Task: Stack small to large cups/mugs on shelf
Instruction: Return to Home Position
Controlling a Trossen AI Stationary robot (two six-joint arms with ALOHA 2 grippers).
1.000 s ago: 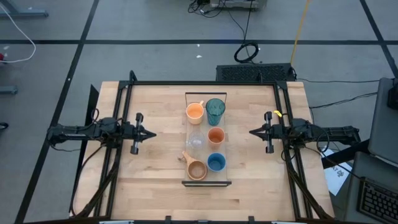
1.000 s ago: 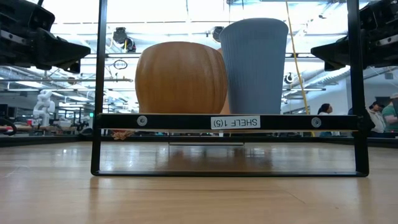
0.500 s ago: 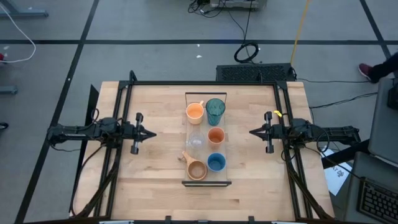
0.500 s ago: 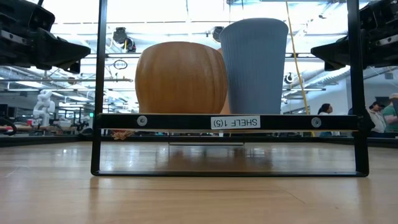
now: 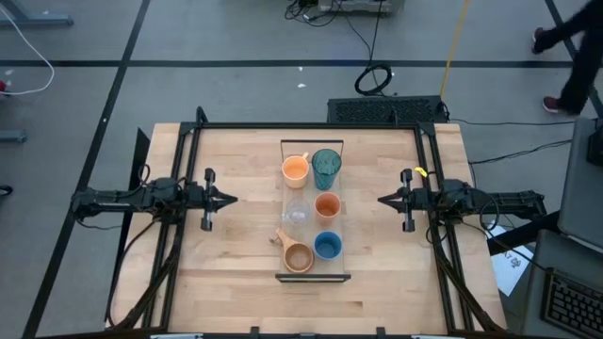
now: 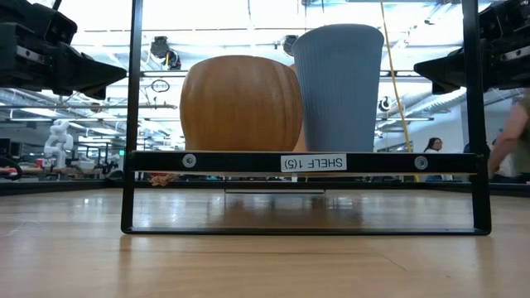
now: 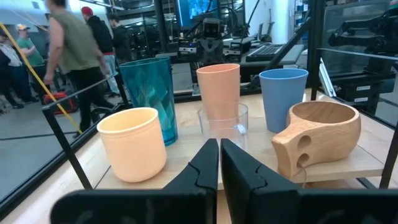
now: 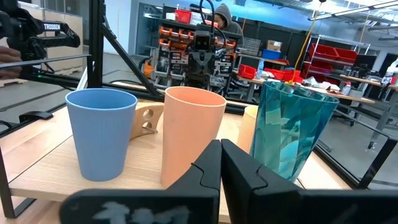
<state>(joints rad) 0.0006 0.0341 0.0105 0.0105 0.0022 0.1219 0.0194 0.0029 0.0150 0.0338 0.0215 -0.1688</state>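
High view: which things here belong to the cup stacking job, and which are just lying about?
Job: shelf, holding orange handled mug, teal tumbler, clear cup, small orange cup, blue cup, wooden handled mug; left gripper and right gripper, both shut, either side.
Lying about: coiled black cable and white cable on the floor, keyboard beside the table.

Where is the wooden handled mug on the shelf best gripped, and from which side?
Likely its handle: on the wooden mug it angles toward the shelf's left edge, facing the left gripper. Come from the left; the blue cup blocks the side toward the right gripper, and the clear cup stands close by.
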